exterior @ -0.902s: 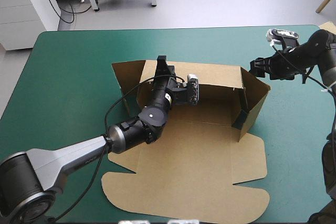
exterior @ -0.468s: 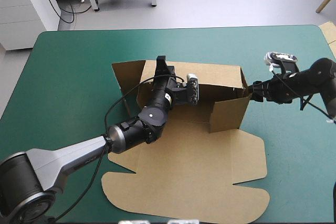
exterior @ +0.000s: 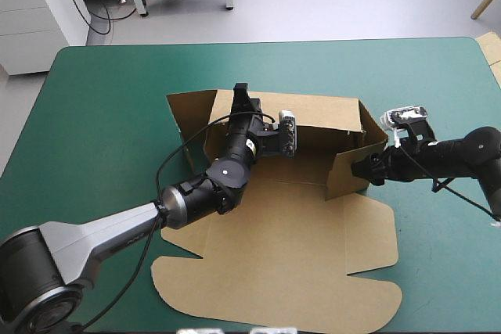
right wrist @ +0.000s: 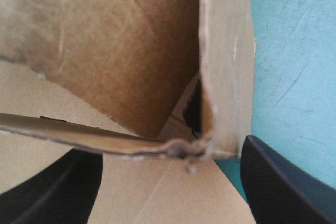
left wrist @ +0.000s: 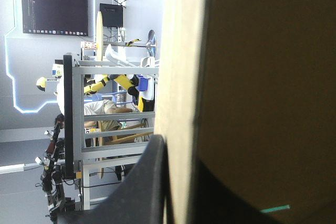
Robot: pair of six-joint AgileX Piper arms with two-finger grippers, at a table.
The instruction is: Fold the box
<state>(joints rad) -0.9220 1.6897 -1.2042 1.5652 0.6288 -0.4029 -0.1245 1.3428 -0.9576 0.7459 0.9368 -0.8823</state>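
At tabletop (exterior: pixel 102 115) centre the box (exterior: pixel 297 232) has its back wall up, pinched by my left claw (exterior: pixel 241 93) at 12 o'clock. My right claw (exterior: pixel 360 170), spread wide, straddles the 3 o'clock wall. The 9 o'clock side is up; the lid looks undone.

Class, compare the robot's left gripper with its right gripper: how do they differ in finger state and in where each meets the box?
The left gripper is shut on the box, pinching the top edge of its far wall; the right gripper is open, straddling a corner of the right wall. The left gripper is at the far side, the right gripper at the right end. Both meet raised walls.
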